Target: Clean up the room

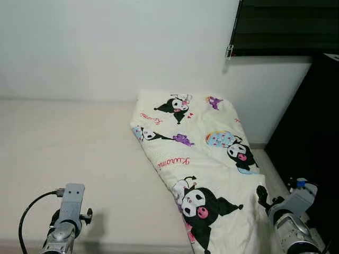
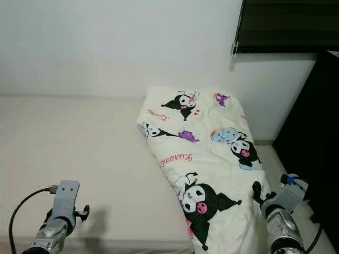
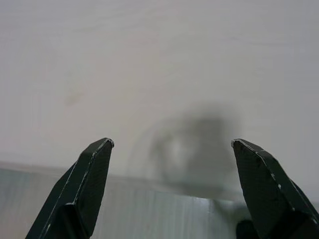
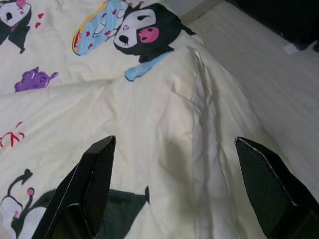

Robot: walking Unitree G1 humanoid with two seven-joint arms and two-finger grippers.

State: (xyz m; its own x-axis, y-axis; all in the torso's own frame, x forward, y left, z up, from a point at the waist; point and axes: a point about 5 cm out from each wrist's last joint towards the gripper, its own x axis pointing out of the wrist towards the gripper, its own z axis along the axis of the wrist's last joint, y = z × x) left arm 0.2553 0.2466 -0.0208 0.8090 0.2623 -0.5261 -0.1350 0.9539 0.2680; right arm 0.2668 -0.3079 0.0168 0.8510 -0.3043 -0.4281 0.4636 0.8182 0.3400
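A cream blanket printed with black cartoon characters lies folded along the right side of the bed, its edge draping over the bed's right side toward the floor. My right gripper hovers open just above the draped edge of the blanket, near the bed's front right corner. My left gripper is open over the bare cream mattress near the bed's front edge, nothing between its fingers. Both silver wrists show low in the head views, the left arm and the right arm.
A white wall runs behind the bed. A dark window blind sits at the upper right. Black furniture stands to the right, with a narrow strip of pale wood floor between it and the bed.
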